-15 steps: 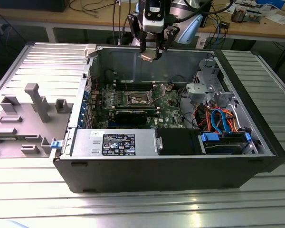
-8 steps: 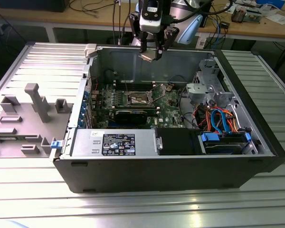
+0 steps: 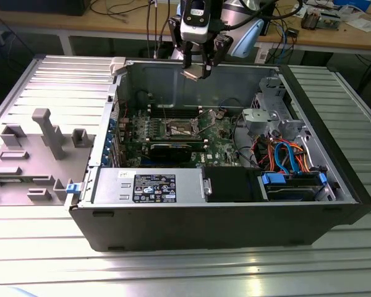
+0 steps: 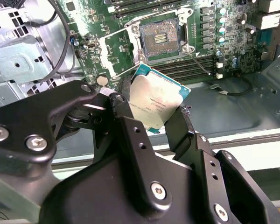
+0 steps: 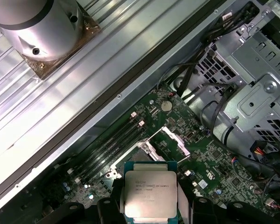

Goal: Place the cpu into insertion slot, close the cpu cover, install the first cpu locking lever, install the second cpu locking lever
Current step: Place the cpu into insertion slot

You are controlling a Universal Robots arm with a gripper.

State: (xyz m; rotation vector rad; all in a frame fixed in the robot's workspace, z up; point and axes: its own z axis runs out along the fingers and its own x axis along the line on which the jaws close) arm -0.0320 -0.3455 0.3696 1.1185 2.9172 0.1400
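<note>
My gripper (image 3: 196, 68) hangs above the back wall of the open computer case, shut on the cpu (image 4: 154, 100), a flat square chip with a dull silver top and a green edge. In both wrist views the black fingers (image 4: 123, 109) press on two opposite edges of the cpu (image 5: 149, 193). The insertion slot (image 4: 159, 37) lies open on the green board well below the chip, its dark centre bare. It shows in the exterior view as a small square (image 3: 178, 129). The cpu cover (image 5: 176, 140) stands tilted up at one side of the socket.
Long black memory slots (image 4: 196, 65) flank the socket. A black card (image 3: 173, 148) lies nearer the front. A power supply (image 3: 148, 185) and a drive cage with blue and orange cables (image 3: 287, 154) fill the case's front and right. A grey fixture tray (image 3: 31, 148) sits at the exterior view's left.
</note>
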